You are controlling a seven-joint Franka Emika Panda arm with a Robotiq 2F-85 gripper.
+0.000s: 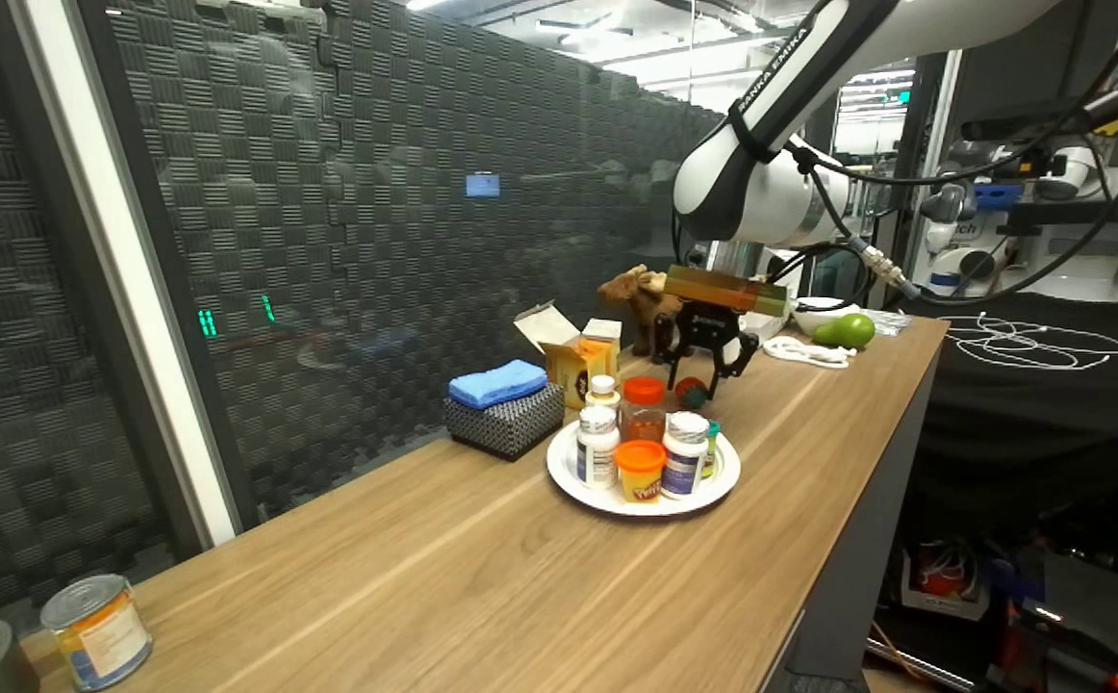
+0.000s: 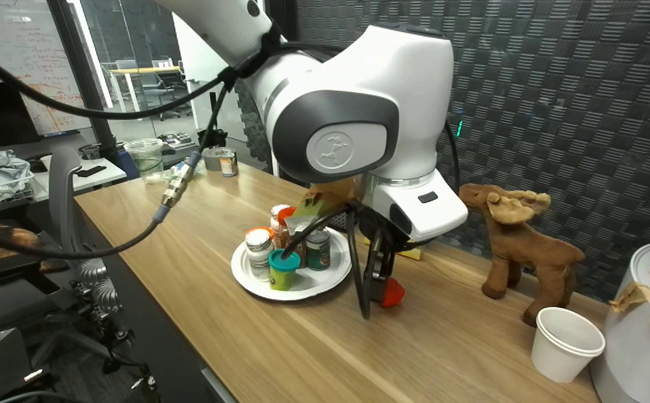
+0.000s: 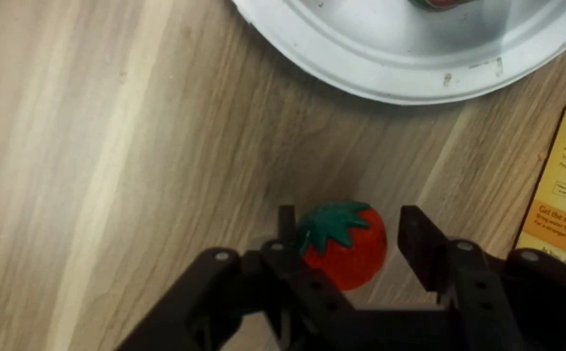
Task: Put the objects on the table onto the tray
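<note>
The gripper (image 3: 348,214) straddles a tomato (image 3: 356,258) on the table (image 3: 93,146), its jaws partway apart and, by the look of it, nothing in their hold. In the wrist view a thin strip of table shows between the tomato and the finger at the right; the finger at the left overlaps the fruit, and whether it touches I cannot tell. The plate (image 3: 395,83) is near, and on it stand the bottles (image 1: 597,452), the orange tub (image 1: 641,472), the red-lidded jar (image 1: 644,404), the green tub (image 2: 283,274) and the dark jar (image 2: 318,252). So the tomato is probably the piece to load now.

The likeliest trouble is a lopsided squeeze — the fruit sits toward one side of the gap, so one pad may meet it first and roll it rather than pin it. It looks round and smooth; pads landing too high on it could make it slip out.

Then comes the carry. If the lift is too low, the tomato or the fingertips could catch the rim and shove the plate, toppling the bottles. The yellow box (image 3: 565,190) is near the finger at the right, so a swing that way might knock it. And a careless release — too high, say — could let the tomato roll into the green tub or off the plate.
</note>
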